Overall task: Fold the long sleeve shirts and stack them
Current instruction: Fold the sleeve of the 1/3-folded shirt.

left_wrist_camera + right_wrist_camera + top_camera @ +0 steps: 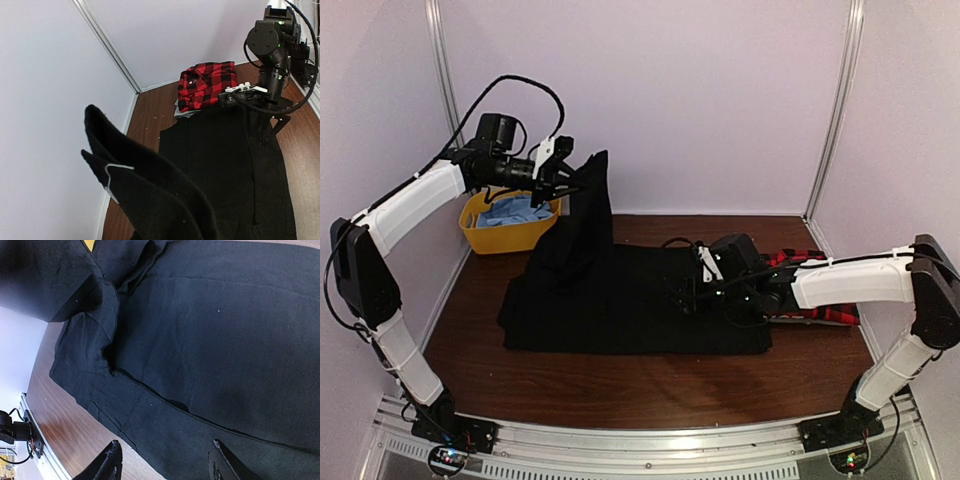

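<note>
Limp, light black shirt (150, 200) is lifted by one edge, pinched in the left gripper (568, 175); the right gripper (165, 455) is spread empty above it. Hems are judged best for gripping.

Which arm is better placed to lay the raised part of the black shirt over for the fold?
Left. The left gripper holds a flap of the plain black cloth shirt raised at the far left, so it could carry it across. The right gripper hovers open above the flat part, gripping nothing.
</note>
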Tool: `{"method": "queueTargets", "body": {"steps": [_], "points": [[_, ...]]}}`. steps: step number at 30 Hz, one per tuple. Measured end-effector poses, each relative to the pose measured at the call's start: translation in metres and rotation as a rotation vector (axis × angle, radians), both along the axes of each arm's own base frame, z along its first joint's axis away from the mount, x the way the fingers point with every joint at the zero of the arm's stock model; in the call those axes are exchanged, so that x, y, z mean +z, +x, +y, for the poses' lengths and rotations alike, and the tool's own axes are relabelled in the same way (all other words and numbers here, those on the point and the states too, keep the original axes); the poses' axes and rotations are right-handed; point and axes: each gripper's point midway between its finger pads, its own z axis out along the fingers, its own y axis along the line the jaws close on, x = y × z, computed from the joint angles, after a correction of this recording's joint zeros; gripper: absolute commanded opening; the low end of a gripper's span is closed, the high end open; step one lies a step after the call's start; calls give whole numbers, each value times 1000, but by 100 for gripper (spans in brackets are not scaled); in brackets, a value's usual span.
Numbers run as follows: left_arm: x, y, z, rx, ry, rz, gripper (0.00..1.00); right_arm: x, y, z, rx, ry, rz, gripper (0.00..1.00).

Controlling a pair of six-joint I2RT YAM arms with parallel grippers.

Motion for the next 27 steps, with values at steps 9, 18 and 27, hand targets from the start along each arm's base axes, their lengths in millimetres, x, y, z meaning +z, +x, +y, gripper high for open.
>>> {"method": "queueTargets", "body": {"steps": [9,18,27], "points": [[-43,-25,-5,-40,2,190,6,-13,-6,-5,-3,-8,23,60],[-93,-66,-16,22,44,396,5,-12,-8,0,6,40,32,60],[-84,-63,-24,81,54,396,1,-18,-12,-1,4,51,53,60]]}}
